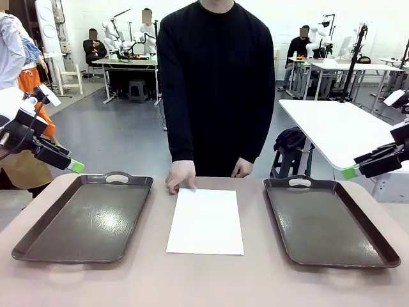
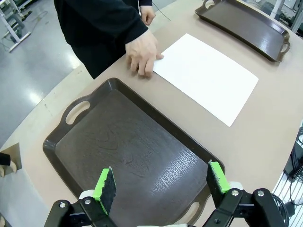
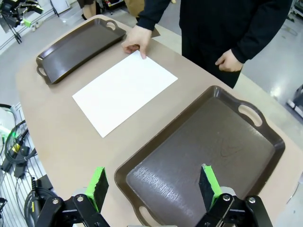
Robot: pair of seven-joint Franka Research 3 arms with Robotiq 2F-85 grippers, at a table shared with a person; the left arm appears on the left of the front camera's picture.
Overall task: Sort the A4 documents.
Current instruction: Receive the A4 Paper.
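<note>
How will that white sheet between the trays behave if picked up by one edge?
Likely floppy and light: the sheet looks thin. It lies flat on the table, so pinching an edge may be hard; pushed, it probably slides.

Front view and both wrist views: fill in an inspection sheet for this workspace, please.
Surface: tan table, flat, no marks seen.
Job's things: one white A4 sheet lies flat in the middle, between the trays; the person's hand touches its far corner.
Trays: left tray and right tray, dark brown, nothing in them.
Clutter: nothing seen.
Grippers: left gripper open, raised near the left tray; right gripper open, raised near the right tray; neither holds anything.
Cables: cables on the floor beside the table.
Surroundings: person in black at the far side; white table behind; others farther off.
</note>
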